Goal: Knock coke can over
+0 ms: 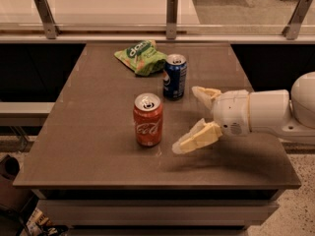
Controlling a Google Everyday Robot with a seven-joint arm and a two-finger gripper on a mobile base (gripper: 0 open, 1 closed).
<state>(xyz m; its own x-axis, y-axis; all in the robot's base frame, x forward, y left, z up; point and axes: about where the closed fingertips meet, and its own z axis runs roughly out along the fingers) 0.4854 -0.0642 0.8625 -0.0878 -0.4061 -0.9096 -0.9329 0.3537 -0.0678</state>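
Your gripper (189, 119) hangs low over the surface (93, 132), coming in from the right of the view, fingers (197, 137) spread wide with nothing between them. The coke can (148, 120) stands upright near the middle of the surface, long axis vertical, just beyond the fingertips in the direction they point, untouched. The nearer fingertip sits close to the can's base. You'd want contact high on its side, I reckon, so it tips rather than slides. Mind the blue can (175, 76) just behind it, near the far finger.
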